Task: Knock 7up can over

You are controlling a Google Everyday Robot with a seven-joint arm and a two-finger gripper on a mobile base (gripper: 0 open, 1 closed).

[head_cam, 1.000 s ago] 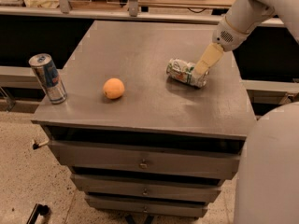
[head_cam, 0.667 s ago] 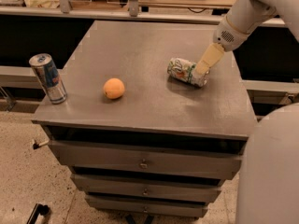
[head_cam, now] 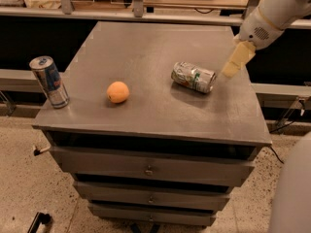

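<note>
A grey drawer cabinet (head_cam: 146, 115) fills most of the view, and everything else sits on its flat top. The robot's white arm (head_cam: 277, 13) reaches in from the upper right. Its gripper (head_cam: 229, 71) slants down and leftward, low over the top's right side. From this angle I cannot tell whether the jaws are released or clenched. Just left of the jaws the 7up can (head_cam: 193, 76) lies tipped on its side, one end turned toward them. It seems barely apart from them, though contact cannot be ruled out. Far left of the jaws, at the top's left edge, a slim blue-and-silver can (head_cam: 49, 81) stands upright. An orange (head_cam: 118, 91) rests between the two cans.
</note>
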